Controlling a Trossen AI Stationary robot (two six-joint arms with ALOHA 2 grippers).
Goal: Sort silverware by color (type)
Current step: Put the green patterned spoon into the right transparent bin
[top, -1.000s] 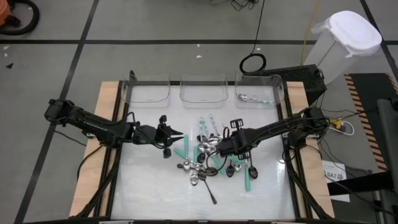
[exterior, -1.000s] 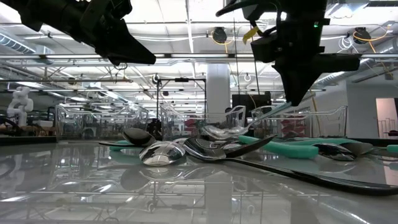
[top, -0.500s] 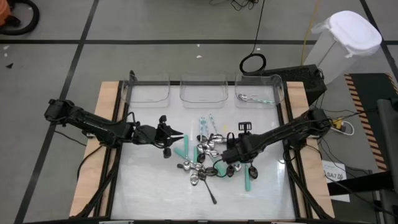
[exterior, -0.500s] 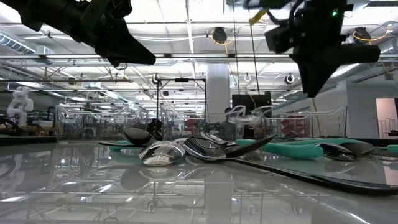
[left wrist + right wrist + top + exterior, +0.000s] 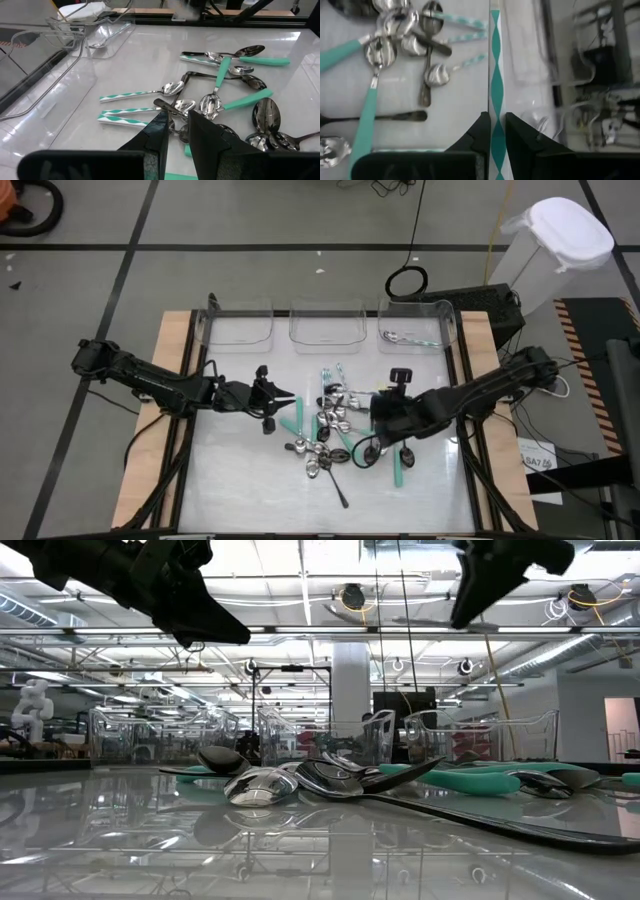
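The silverware lies in a loose heap at the table's middle: dark spoons, silver spoons with plain teal handles, and some with teal-and-white patterned handles. My right gripper hangs above the heap's right side, shut on one patterned-handled utensil; its bowl end is to the gripper's left, over the heap. My left gripper hovers left of the heap with a narrow gap between its fingers and nothing in it. My right gripper pinches the utensil's teal-and-white patterned handle between its two fingers. The handle runs straight out ahead, along the fingers. The fingers slant down from the table's right side, and the utensil is lifted clear of the heap and table.
Three clear bins stand along the far edge: left, middle and right. One patterned-handled utensil lies in the right bin. Bare tabletop shows near the front edge and at the left.
My right gripper has risen from the heap and drawn toward the table's right edge, rolling its wrist, still shut on the patterned-handled utensil, which has come up clear of the other silverware.
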